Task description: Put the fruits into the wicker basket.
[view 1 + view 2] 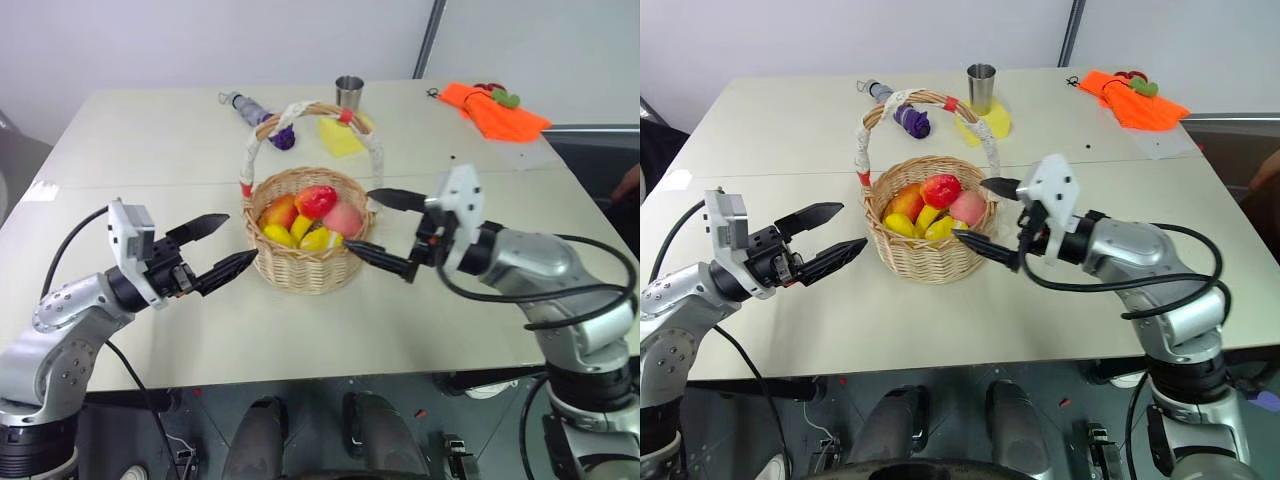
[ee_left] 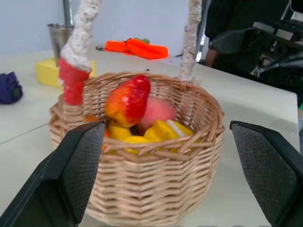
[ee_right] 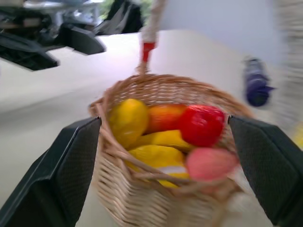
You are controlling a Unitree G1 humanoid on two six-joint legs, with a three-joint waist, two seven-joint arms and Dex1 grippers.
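Note:
The wicker basket (image 1: 305, 270) stands mid-table, its white-wrapped handle (image 1: 262, 140) arching over it. Inside lie the fruits: a red-and-yellow mango-like one (image 1: 316, 201) on top and a pink peach (image 1: 342, 217) beside it on the right. My left gripper (image 1: 240, 238) hovers open just left of the basket, pointing at its wall, with nothing between its fingers. From the right, my right gripper (image 1: 358, 218) is open and empty at the basket's rim, one finger above the rim and one along the wall. The left wrist view shows the mango-like fruit (image 2: 128, 99) and peach (image 2: 156, 111) resting in the basket.
Yellow bananas (image 1: 300, 235) and an orange-yellow fruit (image 1: 278, 212) share the basket. Behind it are a yellow sponge block (image 1: 340, 138), a steel cup (image 1: 349, 92) and a folded grey-and-purple umbrella. An orange cloth (image 1: 495, 110) lies at the far right.

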